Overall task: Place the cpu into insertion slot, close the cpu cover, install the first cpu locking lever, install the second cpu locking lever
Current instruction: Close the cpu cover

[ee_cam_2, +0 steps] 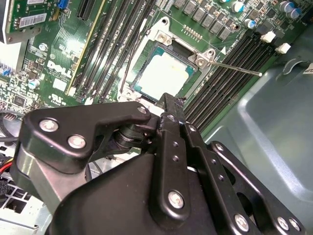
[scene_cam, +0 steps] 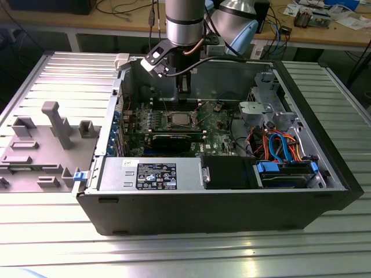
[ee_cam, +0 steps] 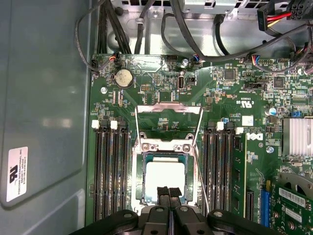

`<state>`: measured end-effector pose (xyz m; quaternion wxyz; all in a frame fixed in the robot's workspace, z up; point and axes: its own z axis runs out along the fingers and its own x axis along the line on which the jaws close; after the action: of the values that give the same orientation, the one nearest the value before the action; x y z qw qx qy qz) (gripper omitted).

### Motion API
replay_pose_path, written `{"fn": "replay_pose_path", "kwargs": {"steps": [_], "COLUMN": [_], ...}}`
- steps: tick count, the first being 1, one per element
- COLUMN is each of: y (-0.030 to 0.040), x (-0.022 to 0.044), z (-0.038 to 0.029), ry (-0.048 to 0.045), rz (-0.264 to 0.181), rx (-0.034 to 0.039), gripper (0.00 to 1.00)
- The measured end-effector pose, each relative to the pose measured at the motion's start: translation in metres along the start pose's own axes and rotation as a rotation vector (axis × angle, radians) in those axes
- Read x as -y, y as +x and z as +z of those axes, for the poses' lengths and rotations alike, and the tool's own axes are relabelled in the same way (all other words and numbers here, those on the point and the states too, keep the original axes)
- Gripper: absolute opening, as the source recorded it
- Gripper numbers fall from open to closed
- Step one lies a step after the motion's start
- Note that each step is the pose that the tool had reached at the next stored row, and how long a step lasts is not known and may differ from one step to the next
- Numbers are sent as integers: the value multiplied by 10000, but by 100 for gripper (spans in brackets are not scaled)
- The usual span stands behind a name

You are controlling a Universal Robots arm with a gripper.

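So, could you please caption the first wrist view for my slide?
Gripper near the cpu seated in the insertion slot, cpu cover open.

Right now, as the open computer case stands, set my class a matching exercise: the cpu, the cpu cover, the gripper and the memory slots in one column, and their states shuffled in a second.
Things
1. cpu
2. cpu cover
3. gripper
4. memory slots

States
A. long and black, on both sides of the socket
B. shut, at the chip's edge
C. lying in the insertion slot
D. open, flipped back off the chip

Pairs: 1-C, 2-D, 3-B, 4-A
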<state>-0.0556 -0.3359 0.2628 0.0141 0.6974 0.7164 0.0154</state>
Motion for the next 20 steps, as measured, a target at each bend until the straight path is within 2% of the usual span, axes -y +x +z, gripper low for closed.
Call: {"fn": "replay_pose_path", "kwargs": {"steps": [2, 7, 20], "y": [1, 0, 0], "x": [-1, -3, -5], "z": [-2, -56, -121], "ry": [0, -2, 0], "rz": [0, 0, -1], "rx": [-1, -2, 0], "gripper": [11, 11, 11]}}
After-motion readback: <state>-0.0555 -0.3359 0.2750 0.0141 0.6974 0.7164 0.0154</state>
